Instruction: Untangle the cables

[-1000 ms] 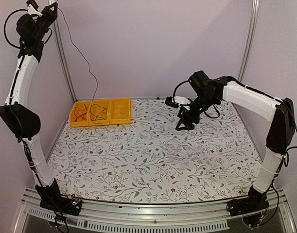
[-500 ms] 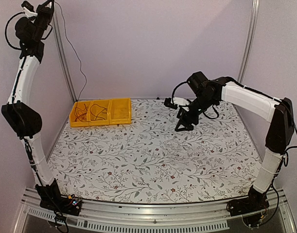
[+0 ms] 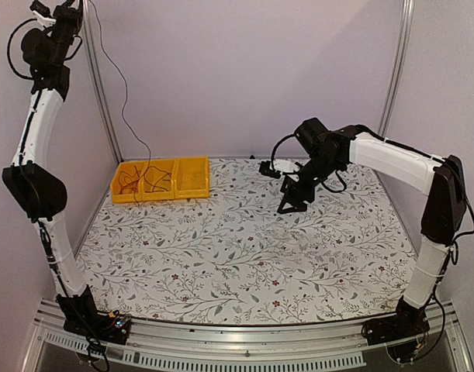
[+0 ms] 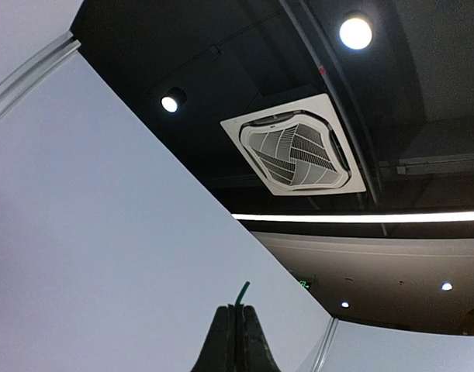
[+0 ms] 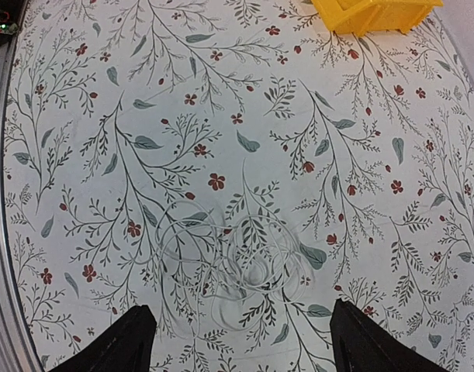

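My left gripper [image 3: 72, 8] is raised high at the top left, shut on a thin dark cable [image 3: 124, 115]. The cable hangs down from it to the yellow bins [image 3: 194, 194]. In the left wrist view the jaws [image 4: 236, 308] are pressed together, and a short greenish cable tip [image 4: 242, 293] pokes out above them. More cables lie in the bins: a red one [image 3: 128, 183] and a black one [image 3: 157, 180]. My right gripper [image 3: 292, 203] hovers open over a loose coil of pale cable [image 5: 244, 256] on the floral cloth. Its fingers stand either side of the coil and above it.
Three yellow bins stand joined in a row at the back left, and a corner of one [image 5: 376, 12] shows in the right wrist view. Metal frame posts [image 3: 101, 85] [image 3: 396, 70] and pale walls close in the table. A rail [image 3: 244, 333] runs along the near edge.
My left gripper has risen a little and moved left, and the hanging cable has swung with it. My right gripper has barely moved over the cloth.
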